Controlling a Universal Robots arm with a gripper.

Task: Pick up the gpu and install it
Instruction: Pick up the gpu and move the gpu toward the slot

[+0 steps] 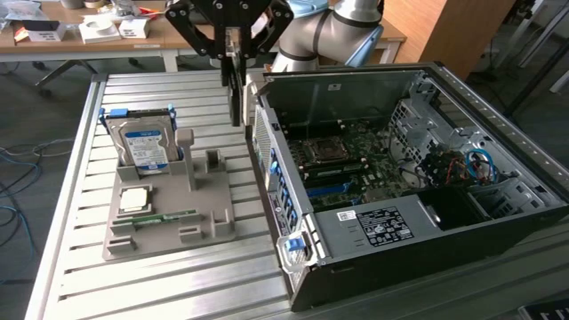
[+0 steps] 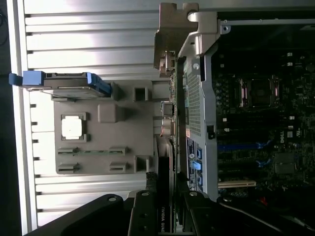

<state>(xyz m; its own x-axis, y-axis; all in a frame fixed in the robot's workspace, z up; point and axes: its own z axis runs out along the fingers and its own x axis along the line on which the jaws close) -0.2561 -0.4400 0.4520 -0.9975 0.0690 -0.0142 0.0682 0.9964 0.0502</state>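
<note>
My gripper hangs high over the table, shut on the gpu. The card hangs edge-on below the black fingers, between the grey holder tray and the rear wall of the open computer case, clear of both. In the wrist view the gpu runs as a thin dark strip away from the gripper. Its silver bracket sits at the far end, beside the case's rear panel. The motherboard lies exposed inside the case.
On the tray stand a silver hard drive with a blue label, a CPU and a green memory stick. The slatted metal table extends toward the front. A wooden desk with boxes stands behind.
</note>
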